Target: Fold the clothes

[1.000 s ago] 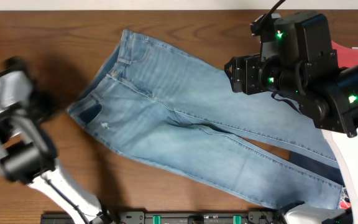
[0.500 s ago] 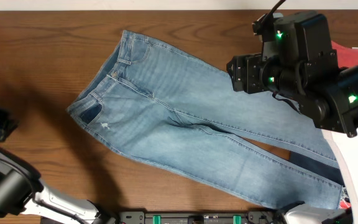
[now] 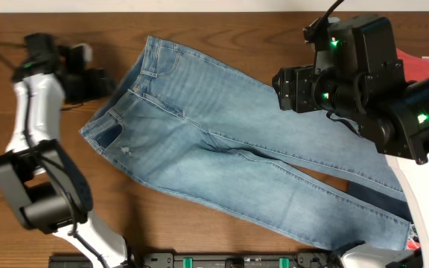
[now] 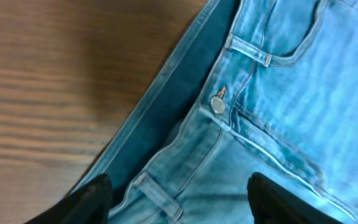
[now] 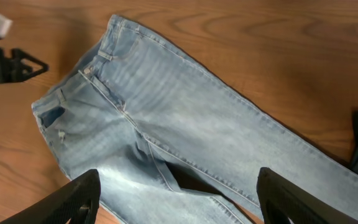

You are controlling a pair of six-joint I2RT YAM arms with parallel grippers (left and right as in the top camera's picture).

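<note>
Light blue jeans (image 3: 199, 141) spread flat diagonally on the wooden bench (image 3: 237, 30), waistband toward its left edge, hems at its near right corner, left gripper (image 4: 179, 202) fingers apart over the waistband button (image 4: 217, 105), right gripper (image 5: 179, 199) spread wide, empty, raised above the jeans

The waistband of the light blue jeans (image 4: 291, 118) runs diagonally through the frame, with its metal button (image 4: 217, 105) near the middle. One belt loop (image 4: 248, 51) sits above and right of the button, a second belt loop (image 4: 157, 195) lies below and left of it, and a strip of darker inner denim shows just to its left. Farther left of the button is the wooden table (image 4: 55, 81). Below the button, the left gripper (image 4: 179, 186) shows two dark fingers (image 4: 89, 202) spread wide at the bottom edge, one to each side, over the denim.
</note>
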